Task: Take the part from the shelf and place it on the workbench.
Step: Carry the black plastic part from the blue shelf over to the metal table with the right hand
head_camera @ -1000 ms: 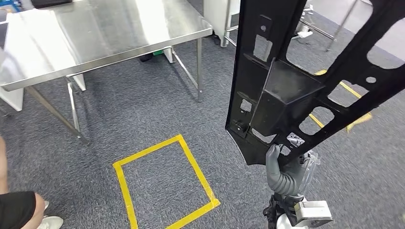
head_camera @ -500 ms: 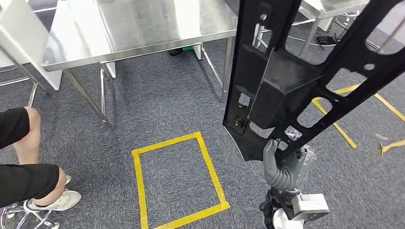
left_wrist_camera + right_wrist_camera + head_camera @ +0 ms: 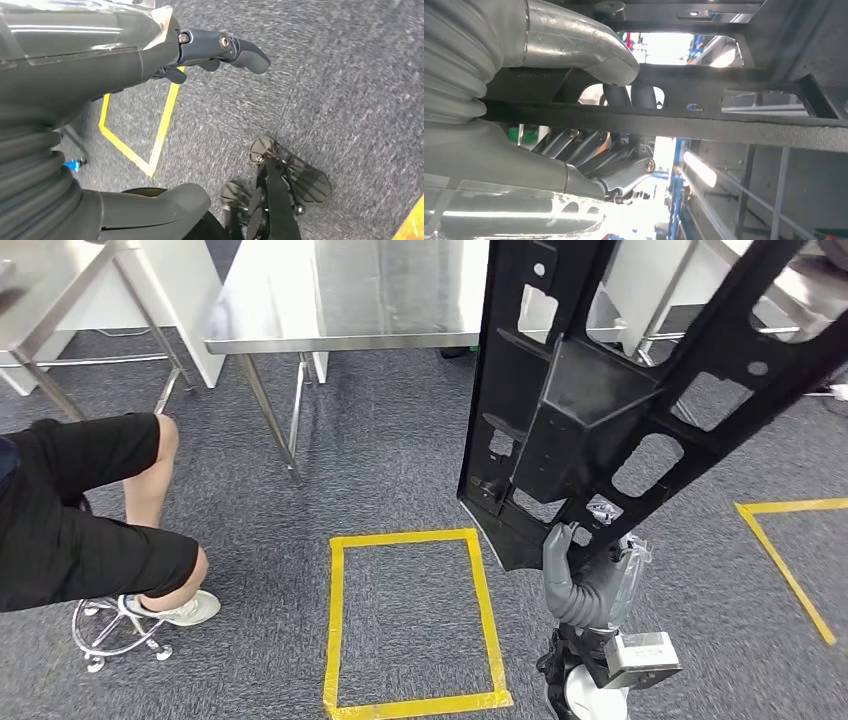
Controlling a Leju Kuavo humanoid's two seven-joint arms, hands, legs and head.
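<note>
High head view; close wrist views

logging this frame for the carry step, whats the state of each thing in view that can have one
black part: off the floor, held upright and tilted, by its lower end
right hand: grips the black part, fingers hooked through a slot
left hand: holds nothing, over the carpet
workbench: top bare where visible
person: seated on a stool

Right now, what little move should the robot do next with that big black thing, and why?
Probably one more step toward the steel workbench. The right hand grips the black plastic part by its lower end, upright, over the carpet near the yellow tape rectangle; the bench is ahead, nothing under the part yet.
</note>
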